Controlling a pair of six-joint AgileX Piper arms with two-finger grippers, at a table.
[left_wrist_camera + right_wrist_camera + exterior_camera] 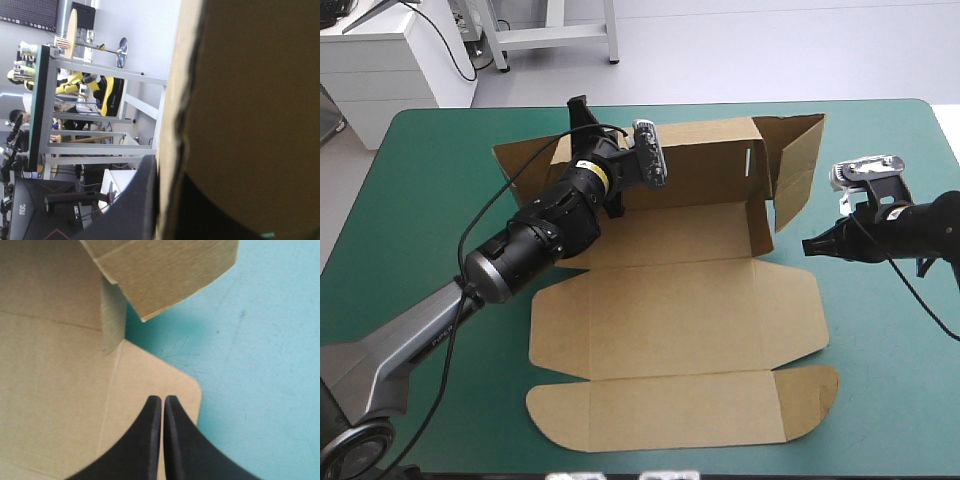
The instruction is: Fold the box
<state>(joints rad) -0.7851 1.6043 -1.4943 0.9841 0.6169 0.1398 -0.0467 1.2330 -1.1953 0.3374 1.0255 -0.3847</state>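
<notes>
the teal-green table cover [420, 200] is lying smooth under the brown box [690, 320]. the box is sitting mid-table, its long axis running left to right, its back wall [705, 165] standing toward the far edge and its lid lying flat toward the near one. the left gripper [580, 108] is pinching that wall's left end. the right gripper [162, 402] is hovering closed and empty at the box's right edge.

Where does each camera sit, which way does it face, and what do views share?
High view: above and behind, looking down on table, box, both arms.
Left wrist view: on left arm, turned sideways; left claw clamps the raised wall, room beyond.
Right wrist view: on right arm, looking down; shut right claw over a flat flap.
All share the box.
</notes>
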